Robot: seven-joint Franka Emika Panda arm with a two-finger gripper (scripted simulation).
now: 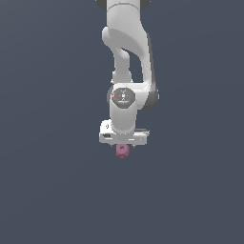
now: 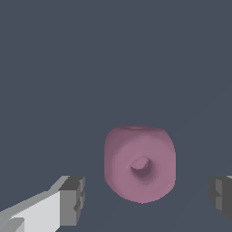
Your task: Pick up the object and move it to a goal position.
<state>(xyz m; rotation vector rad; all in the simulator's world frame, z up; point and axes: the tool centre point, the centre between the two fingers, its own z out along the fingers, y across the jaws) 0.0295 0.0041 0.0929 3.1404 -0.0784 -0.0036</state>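
Observation:
The object [image 1: 122, 151] is a small mauve-pink rounded block with a dark dimple. In the exterior view it sits just below the white gripper [image 1: 123, 146], partly hidden by the hand. In the wrist view the object [image 2: 139, 163] lies between the two grey fingertips [image 2: 72, 199], with a clear gap on each side. The gripper [image 2: 147, 195] is open and does not touch the object.
The white arm [image 1: 127, 57] comes down from the top of the exterior view. The surface around is a plain dark grey-blue floor [image 1: 47, 190] with nothing else on it.

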